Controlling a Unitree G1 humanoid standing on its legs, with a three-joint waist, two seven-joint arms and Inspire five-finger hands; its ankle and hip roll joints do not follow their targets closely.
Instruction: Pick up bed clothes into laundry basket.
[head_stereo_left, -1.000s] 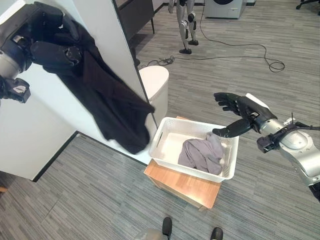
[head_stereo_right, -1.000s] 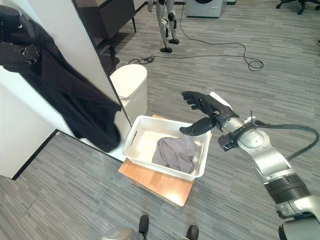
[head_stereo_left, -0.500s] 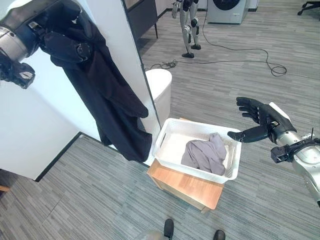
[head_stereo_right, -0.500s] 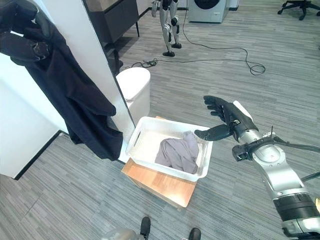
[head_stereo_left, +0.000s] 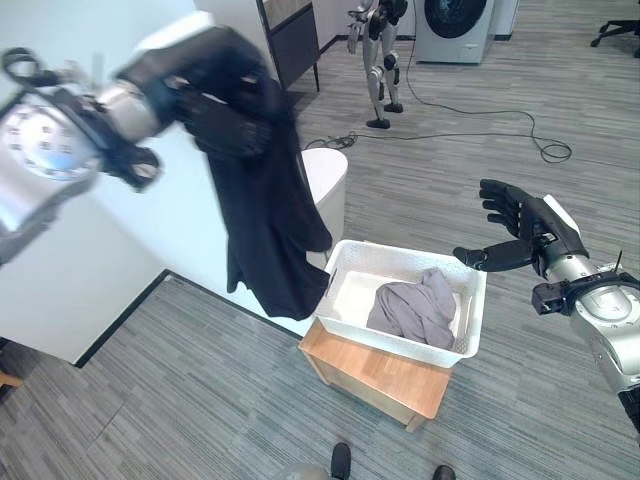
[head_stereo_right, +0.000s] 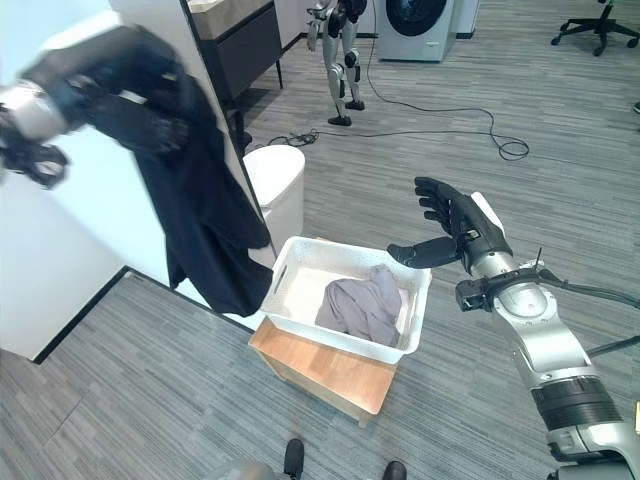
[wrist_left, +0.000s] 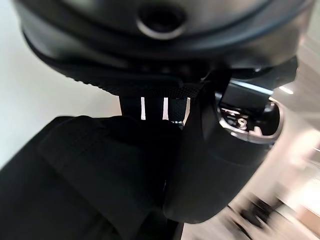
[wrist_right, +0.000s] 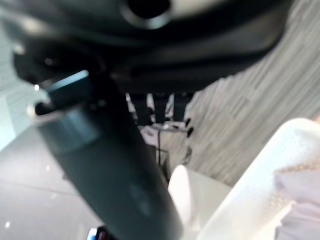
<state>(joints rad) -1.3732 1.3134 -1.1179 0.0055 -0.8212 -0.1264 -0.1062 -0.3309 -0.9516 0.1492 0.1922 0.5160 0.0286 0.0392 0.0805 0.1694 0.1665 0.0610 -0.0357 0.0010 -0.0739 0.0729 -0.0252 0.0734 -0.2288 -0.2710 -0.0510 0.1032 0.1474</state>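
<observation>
The silver-grey left arm reaches in high from the left side, its dark left hand raised with fingers curled tight round a fold of black cloth that hangs from the grip. The silver-grey right arm extends from the lower right, bent at the elbow. Its dark right hand is held up with fingers spread straight and thumb jutting sideways, holding nothing.

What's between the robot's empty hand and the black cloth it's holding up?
The white plastic laundry basket, holding a grey garment, sits below and between the open right robot hand and the hanging black cloth, seen in both eye views.
</observation>
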